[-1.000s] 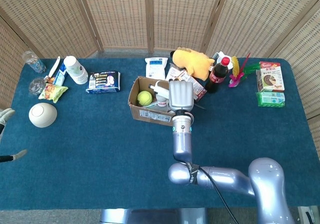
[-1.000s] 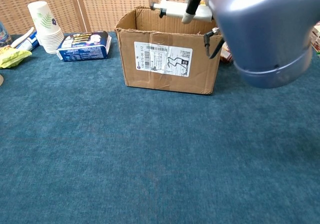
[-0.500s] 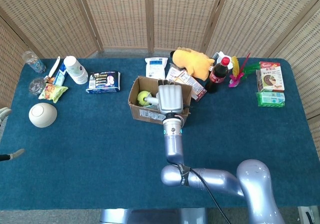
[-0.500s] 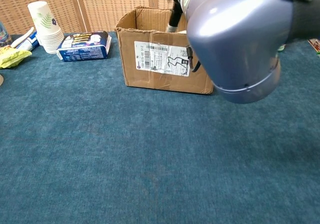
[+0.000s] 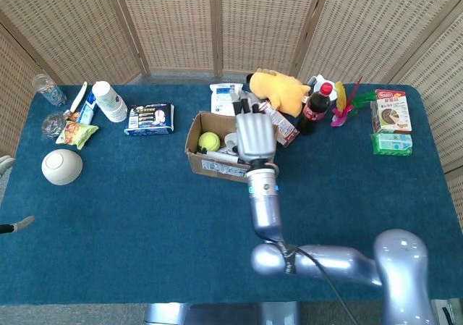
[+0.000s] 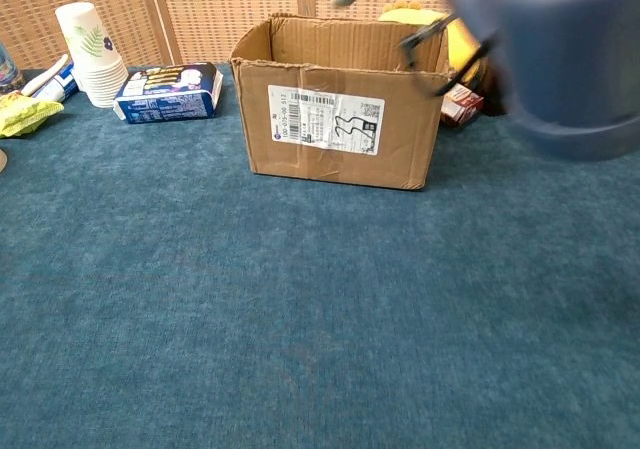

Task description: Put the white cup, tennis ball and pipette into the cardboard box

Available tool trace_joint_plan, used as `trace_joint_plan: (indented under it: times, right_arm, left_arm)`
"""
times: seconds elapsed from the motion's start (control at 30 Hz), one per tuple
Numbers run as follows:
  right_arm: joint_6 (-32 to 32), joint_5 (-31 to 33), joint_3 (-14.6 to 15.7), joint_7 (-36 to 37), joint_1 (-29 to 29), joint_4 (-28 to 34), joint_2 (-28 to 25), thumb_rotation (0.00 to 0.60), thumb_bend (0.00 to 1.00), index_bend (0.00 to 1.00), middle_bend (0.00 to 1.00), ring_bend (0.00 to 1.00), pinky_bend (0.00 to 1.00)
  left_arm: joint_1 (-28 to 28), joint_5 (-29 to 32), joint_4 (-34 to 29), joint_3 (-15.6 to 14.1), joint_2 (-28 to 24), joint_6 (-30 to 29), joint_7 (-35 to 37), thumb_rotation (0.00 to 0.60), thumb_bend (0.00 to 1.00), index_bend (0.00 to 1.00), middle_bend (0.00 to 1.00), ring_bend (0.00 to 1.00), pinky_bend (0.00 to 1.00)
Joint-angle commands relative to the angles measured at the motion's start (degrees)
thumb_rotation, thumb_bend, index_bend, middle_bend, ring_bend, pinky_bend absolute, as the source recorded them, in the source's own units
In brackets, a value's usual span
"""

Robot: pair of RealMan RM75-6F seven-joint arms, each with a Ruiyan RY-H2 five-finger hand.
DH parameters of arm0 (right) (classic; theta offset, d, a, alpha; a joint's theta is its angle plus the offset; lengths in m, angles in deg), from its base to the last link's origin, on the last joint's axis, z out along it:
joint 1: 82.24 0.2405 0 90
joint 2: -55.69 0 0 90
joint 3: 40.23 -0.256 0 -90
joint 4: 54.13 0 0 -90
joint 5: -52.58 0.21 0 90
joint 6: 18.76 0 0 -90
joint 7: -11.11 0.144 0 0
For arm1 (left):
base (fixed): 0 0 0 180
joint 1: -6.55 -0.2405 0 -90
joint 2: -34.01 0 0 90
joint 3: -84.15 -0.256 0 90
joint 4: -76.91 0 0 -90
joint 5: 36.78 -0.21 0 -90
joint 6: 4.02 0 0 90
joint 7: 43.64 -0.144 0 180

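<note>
Release step, by the look: right hand (image 5: 255, 137) hovers over the cardboard box (image 5: 205, 161), fingers spread, holding nothing. Tennis ball (image 5: 209, 141) lies inside; pipette and cup visible too. Next: withdraw clear.

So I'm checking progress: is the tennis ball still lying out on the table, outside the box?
No, the head view shows the tennis ball sitting inside the cardboard box, at its left end.

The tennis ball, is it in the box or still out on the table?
In. The tennis ball sits inside the open cardboard box, at its left end.
</note>
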Motion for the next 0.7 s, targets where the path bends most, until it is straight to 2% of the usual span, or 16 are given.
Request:
trace_joint_plan:
  times: [0.03,0.2,0.43,0.57,0.7]
  right_arm:
    - [-1.15,-5.09,1.00,5.58,-5.11,5.13,-5.90,0.600,0.00,0.07,0.11,0.12,0.48]
    - [0.95,-11.09,2.61,15.47,-12.50,8.95,-14.97,0.600,0.00,0.13,0.16,0.14,0.48]
    - [8.24,-18.32,6.20,30.68,-21.29,10.17,-26.87,0.600,0.00,0.14,0.16,0.14,0.48]
    - [10.54,-24.89,9.83,38.79,-26.17,9.91,-32.59,0.600,0.00,0.15,0.15,0.12,0.48]
    - [6.53,-35.04,15.50,47.07,-33.32,7.43,-37.08,0.600,0.00,0.18,0.15,0.12,0.47]
  left_arm:
    - [-0.06,-0.20,-0.06,-0.04,-0.03,-0.15,-0.01,0.600,0.04,0.00,0.00,0.00,0.09]
    - [-0.19,-0.69,-0.46,-0.16,-0.01,-0.57,-0.47,0.600,0.04,0.00,0.00,0.00,0.09]
    - [-0.28,-0.99,-1.45,-0.14,0.03,-1.15,-1.69,0.600,0.04,0.00,0.00,0.00,0.09]
    - [-0.60,-1.47,-1.76,-0.23,-0.03,-1.93,-2.00,0.600,0.04,0.00,0.00,0.00,0.09]
    - [-1.29,-2.19,-1.76,-0.42,0.17,-3.41,-2.60,0.600,0.04,0.00,0.00,0.00,0.09]
